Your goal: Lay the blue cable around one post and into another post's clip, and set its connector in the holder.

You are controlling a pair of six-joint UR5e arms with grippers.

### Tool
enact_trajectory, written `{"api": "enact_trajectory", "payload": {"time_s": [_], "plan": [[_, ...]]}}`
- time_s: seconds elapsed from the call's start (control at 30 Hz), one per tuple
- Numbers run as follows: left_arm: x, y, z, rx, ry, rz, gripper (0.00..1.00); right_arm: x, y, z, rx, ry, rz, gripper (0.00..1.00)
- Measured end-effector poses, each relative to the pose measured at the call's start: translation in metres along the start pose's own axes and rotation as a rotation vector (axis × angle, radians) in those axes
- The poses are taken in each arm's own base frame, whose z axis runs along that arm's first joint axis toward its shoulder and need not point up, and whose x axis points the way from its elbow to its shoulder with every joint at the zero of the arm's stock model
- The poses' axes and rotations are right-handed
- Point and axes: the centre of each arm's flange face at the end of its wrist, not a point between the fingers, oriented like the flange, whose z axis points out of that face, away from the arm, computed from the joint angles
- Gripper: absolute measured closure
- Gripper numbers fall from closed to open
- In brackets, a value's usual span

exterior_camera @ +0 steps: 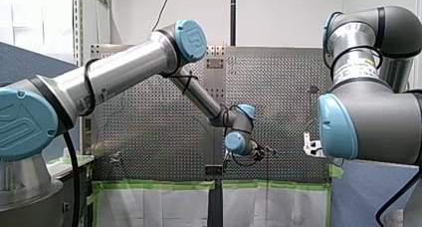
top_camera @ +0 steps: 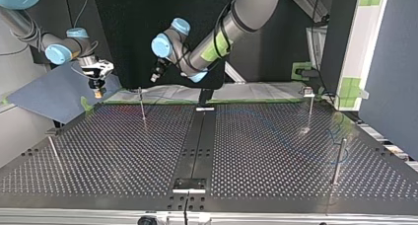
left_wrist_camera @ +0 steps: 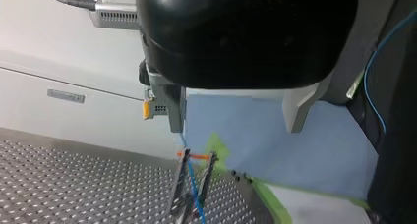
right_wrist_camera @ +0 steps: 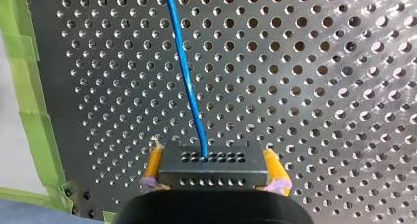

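Note:
My right gripper (right_wrist_camera: 214, 169) is shut on a dark connector block (right_wrist_camera: 214, 161), with a yellow pad (right_wrist_camera: 154, 166) on each side. The blue cable (right_wrist_camera: 186, 67) runs from the block away over the perforated table (right_wrist_camera: 319, 86). In the top view my right gripper (top_camera: 100, 88) hangs above the table's far left corner. My left gripper (top_camera: 156, 76) hangs near the far edge, left of the middle. Its fingers (left_wrist_camera: 176, 111) stand open with nothing between them (left_wrist_camera: 236, 128). Ahead of them the cable (left_wrist_camera: 195, 194) passes through a forked clip post (left_wrist_camera: 181, 184) with an orange band.
Thin posts stand on the table in the top view: one at the far left (top_camera: 143, 109), one at the near left (top_camera: 53, 153), two at the right (top_camera: 309, 111) (top_camera: 337, 161). A dark centre strip carries a small holder plate (top_camera: 189, 184) near the front edge. Green tape (right_wrist_camera: 29, 111) marks the table's border.

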Motion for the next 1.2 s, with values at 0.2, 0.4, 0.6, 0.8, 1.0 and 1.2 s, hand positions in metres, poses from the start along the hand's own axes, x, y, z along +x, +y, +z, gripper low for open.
{"api": "enact_trajectory", "payload": {"time_s": [0.2,0.4,0.6,0.8,1.0,1.2], "plan": [[-0.018,0.007,-0.011,-0.016,-0.040,0.014,0.00,0.000,-0.001,0.000,0.001,0.002,-0.001,1.00],[-0.035,0.009,-0.023,-0.022,-0.088,-0.011,0.00,0.000,-0.001,0.000,0.001,0.002,0.001,1.00],[-0.053,0.013,-0.037,-0.051,-0.141,-0.068,0.00,0.001,-0.001,0.001,0.002,0.007,0.010,1.00],[-0.070,0.013,-0.052,-0.048,-0.191,-0.107,0.00,0.001,-0.003,0.001,0.024,0.013,0.023,1.00],[-0.082,0.013,-0.073,-0.045,-0.208,-0.114,0.00,0.001,-0.005,0.002,0.034,0.013,0.025,1.00],[-0.092,0.017,-0.093,-0.045,-0.208,-0.118,0.00,0.001,-0.007,0.002,0.038,0.012,0.025,1.00]]}}
